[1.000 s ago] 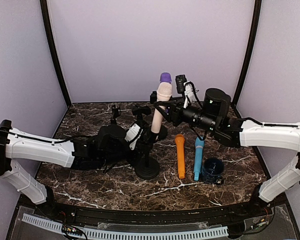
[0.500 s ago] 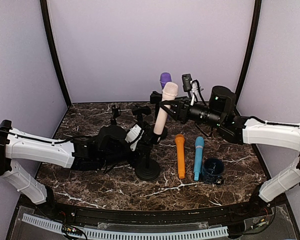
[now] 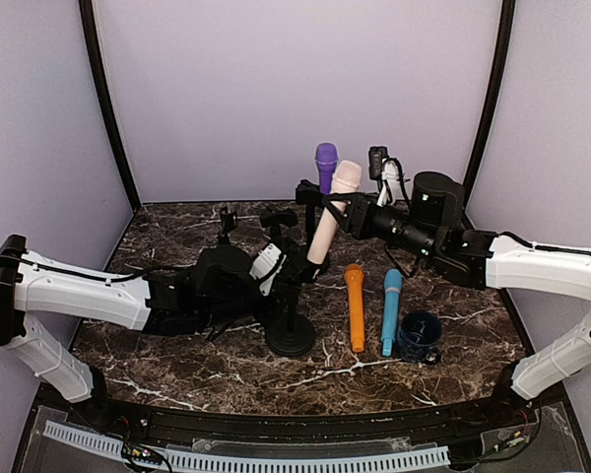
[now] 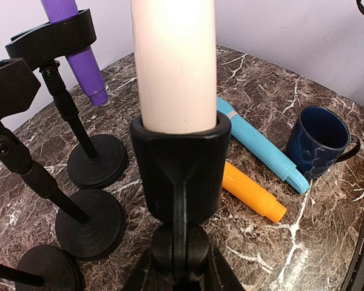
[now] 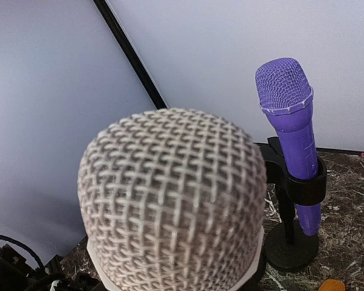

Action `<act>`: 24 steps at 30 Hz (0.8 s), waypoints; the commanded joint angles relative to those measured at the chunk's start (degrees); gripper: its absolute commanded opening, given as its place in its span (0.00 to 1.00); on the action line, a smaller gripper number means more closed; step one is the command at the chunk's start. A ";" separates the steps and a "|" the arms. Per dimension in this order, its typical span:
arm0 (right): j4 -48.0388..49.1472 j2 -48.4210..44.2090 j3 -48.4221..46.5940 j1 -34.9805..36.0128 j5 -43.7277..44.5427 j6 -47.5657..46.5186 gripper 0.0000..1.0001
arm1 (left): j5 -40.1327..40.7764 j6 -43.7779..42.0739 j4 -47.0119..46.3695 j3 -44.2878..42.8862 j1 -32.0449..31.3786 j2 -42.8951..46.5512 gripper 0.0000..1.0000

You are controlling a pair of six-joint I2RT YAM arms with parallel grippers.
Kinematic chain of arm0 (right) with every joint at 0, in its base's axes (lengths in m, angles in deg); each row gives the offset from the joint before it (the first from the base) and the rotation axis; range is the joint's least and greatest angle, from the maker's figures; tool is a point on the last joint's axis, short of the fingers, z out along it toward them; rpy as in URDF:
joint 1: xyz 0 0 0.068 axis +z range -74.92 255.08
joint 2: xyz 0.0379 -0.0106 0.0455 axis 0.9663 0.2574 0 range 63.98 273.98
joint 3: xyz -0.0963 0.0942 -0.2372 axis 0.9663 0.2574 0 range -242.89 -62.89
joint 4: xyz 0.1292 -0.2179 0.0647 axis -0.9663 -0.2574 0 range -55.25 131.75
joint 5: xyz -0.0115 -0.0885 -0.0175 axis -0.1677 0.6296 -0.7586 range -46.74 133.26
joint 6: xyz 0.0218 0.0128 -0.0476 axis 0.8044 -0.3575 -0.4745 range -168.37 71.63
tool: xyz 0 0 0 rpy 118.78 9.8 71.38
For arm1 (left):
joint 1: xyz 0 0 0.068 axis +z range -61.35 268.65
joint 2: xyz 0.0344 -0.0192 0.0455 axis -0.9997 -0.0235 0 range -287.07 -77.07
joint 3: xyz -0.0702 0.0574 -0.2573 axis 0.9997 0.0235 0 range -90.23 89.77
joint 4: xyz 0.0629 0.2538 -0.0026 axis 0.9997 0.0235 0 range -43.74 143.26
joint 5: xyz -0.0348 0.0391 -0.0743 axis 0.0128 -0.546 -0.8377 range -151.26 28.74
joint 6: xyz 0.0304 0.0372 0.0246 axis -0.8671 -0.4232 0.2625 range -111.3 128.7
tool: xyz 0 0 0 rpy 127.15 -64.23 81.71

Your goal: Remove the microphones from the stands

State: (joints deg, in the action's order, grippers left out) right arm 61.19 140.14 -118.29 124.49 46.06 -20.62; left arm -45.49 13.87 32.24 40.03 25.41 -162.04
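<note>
A cream microphone (image 3: pixel 331 212) leans up and to the right, with its lower end seated in the black clip (image 4: pixel 179 154) of the front stand (image 3: pixel 291 333). My right gripper (image 3: pixel 347 212) is shut on the microphone's upper body, just below the mesh head (image 5: pixel 170 200). That head fills the right wrist view and hides the fingers. My left gripper (image 4: pixel 181 270) is shut on the stand's joint just under the clip. It also shows in the top view (image 3: pixel 276 271).
A purple microphone (image 3: pixel 326 163) stands in a second stand behind. Two empty stands (image 4: pixel 88 224) are on the left. An orange microphone (image 3: pixel 356 305), a blue microphone (image 3: pixel 389 310) and a navy mug (image 3: pixel 419 335) lie right of the stand.
My right gripper has moved to the right with the cream microphone, and the head has swung right and tilted further. The left gripper and the stand have stayed put.
</note>
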 commanded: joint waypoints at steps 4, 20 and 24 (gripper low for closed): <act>6.88 -4.95 -2.84 -0.28 5.95 1.54 0.00 | 3.61 0.16 9.15 0.77 1.03 -2.91 0.00; 6.51 -6.28 -2.89 -0.25 6.25 3.40 0.00 | 3.44 0.29 9.30 0.78 1.06 -3.49 0.00; 7.12 -6.59 -2.58 -0.27 5.72 3.40 0.00 | 3.44 0.28 9.25 0.87 1.10 -3.49 0.00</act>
State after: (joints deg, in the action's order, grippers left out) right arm 58.00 138.31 -118.33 124.71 49.58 -19.12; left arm -45.30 13.81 31.61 39.11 25.43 -163.42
